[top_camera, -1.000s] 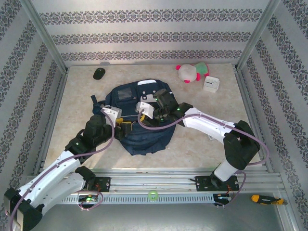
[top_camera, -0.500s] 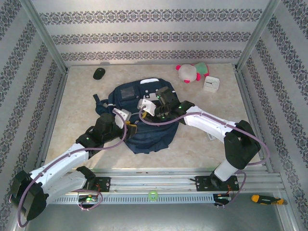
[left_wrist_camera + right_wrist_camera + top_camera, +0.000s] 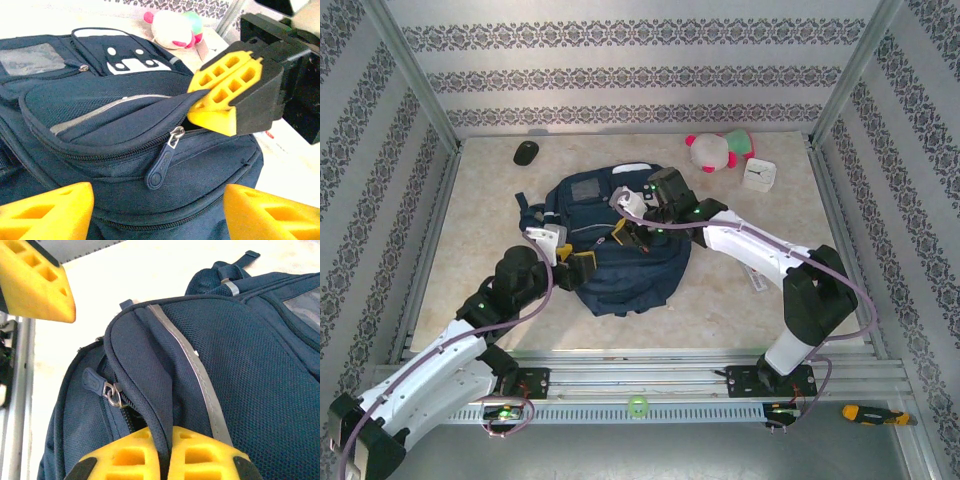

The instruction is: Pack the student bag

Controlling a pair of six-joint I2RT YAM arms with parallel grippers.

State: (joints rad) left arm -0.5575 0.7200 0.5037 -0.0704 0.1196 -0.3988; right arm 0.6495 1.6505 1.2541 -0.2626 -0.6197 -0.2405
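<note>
Firmly pinched at the flap edge

Finds the student bag (image 3: 620, 255) lying flat near the middle of the pale surface (image 3: 720, 300), between the two arms. Has the right claw (image 3: 165, 452) clamped on the raised edge of the bag's flap (image 3: 135, 355), with the navy fabric squeezed between both yellow fingers (image 3: 200, 460), just beside the zipper pull (image 3: 107, 390). Holds the left claw (image 3: 157, 207) spread wide at the bag's near left side, gripping nothing, aimed at the zipper pull and the pinched flap. Leaves a plush toy (image 3: 718, 150), a white square object (image 3: 759, 175) and a dark mouse (image 3: 526, 152) along the far side of the surface, all apart from the bag.
</note>
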